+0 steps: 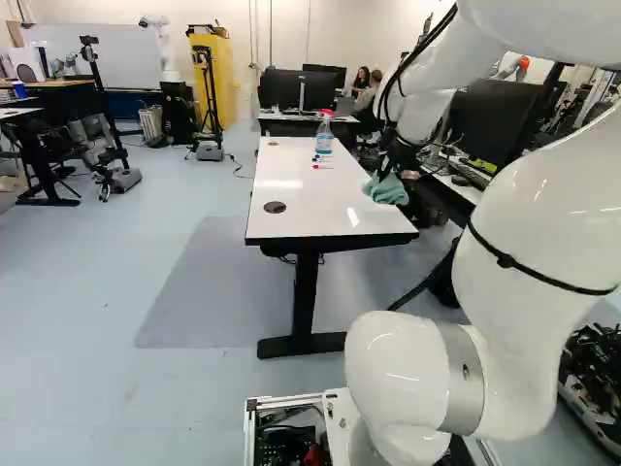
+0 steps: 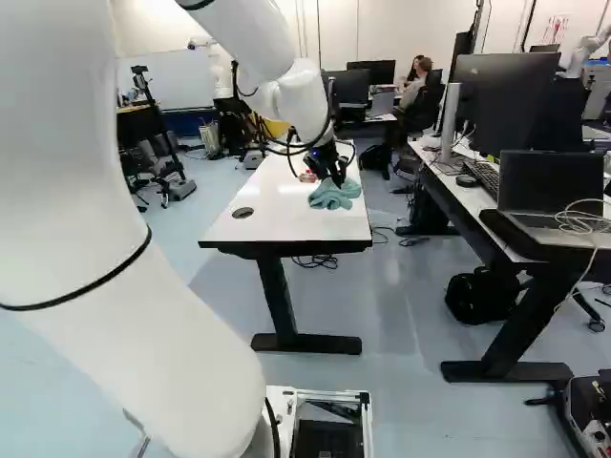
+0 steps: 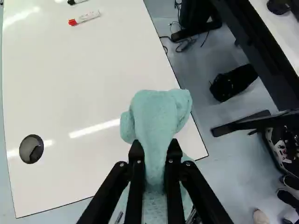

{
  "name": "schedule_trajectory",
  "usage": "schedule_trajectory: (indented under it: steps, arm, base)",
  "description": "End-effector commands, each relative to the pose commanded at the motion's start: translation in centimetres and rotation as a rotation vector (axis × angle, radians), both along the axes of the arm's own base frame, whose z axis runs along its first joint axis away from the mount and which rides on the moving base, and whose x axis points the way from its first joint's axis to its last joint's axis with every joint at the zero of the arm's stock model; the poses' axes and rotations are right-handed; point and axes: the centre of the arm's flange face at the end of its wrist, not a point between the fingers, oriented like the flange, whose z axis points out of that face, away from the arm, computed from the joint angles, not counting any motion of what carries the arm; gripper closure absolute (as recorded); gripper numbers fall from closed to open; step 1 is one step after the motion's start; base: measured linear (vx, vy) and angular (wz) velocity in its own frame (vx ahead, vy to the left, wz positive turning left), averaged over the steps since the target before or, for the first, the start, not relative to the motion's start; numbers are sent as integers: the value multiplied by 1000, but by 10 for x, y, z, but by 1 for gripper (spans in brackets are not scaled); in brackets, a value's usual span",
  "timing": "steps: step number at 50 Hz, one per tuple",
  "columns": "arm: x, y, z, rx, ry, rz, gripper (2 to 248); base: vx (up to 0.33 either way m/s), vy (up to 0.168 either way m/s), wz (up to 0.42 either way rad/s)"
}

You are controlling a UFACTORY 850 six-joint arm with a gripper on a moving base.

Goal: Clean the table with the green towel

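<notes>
Pale green cloth, bunched into a soft towel (image 3: 159, 114), is clamped between the two black fingers of the tool (image 3: 155, 143) over a glossy white rectangular surface (image 3: 93, 60), close to the corner formed by its right edge and the edge nearest the robot's base. Pinched by its middle, the cloth puffs out ahead of the fingers and droops beneath them, a grip that appears meant to put a thick pad between hard metal and the smooth top; whether its underside bears on the surface or hangs just above cannot be told. A white marker with a red cap (image 3: 84, 17) and a white marker with a black cap (image 3: 77, 1) lie farther in, around the middle of the surface's width, while a clear plastic bottle with a red top (image 1: 324, 136) stands beyond them toward the far edge, all probably set away from this corner to leave room for wiping. A round black cable cover (image 3: 31, 149) sits by the left edge. The white robot arm (image 1: 543, 223) reaches forward from its base with its upper links raised, its wrist bent down to bring the tool to the cloth. The job looks to be at the wiping step, though how much is done cannot be judged; the next stroke likely calls for light, even pressure inward from the right edge, where loose folds could slip over the side, and a long sweep could roll the markers.
</notes>
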Motion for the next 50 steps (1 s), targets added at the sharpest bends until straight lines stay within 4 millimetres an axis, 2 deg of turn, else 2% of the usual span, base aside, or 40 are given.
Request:
schedule_trajectory:
  steps: [11,29,30,34,35,39,40,44,45,50]
  arm:
    - [5,-18,0,0,-1,-32,202]
    - [6,-18,0,0,-1,-31,202]
    - [6,-18,0,0,-1,-31,188]
    - [6,-18,0,0,-1,-31,188]
    - [6,-18,0,0,-1,-31,155]
    - [6,-18,0,0,-1,-31,155]
    - [6,-18,0,0,-1,-31,121]
    - [6,-18,0,0,-1,-31,121]
    - [6,-18,0,0,-1,-31,84]
    - [6,-18,0,0,-1,-31,84]
  base:
    - [0,0,0]
    - [0,0,0]
    - [0,0,0]
    - [0,0,0]
    - [0,0,0]
    - [0,0,0]
    - [0,0,0]
    - [0,0,0]
    - [0,0,0]
    - [0,0,0]
